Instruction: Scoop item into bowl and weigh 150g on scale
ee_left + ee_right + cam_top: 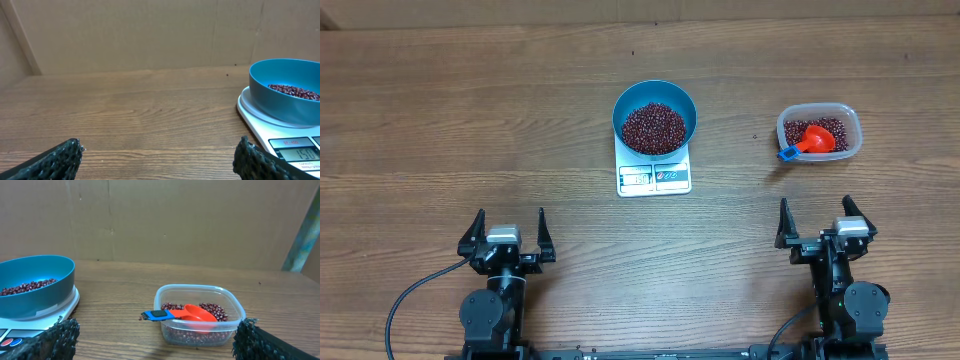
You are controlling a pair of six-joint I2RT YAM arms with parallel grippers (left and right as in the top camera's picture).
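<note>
Many loose beans (pixel 654 128) in bowl (pixel 655 90) on scale (pixel 655 180): likely spill-prone; hold rim. Open, empty: left end effector (pixel 510 222), right end effector (pixel 815 208).

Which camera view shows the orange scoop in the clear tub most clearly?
The right wrist view: the scoop lies close, its blue handle over the rim of the tub. Overhead shows it small. The left wrist view does not show it.
</note>
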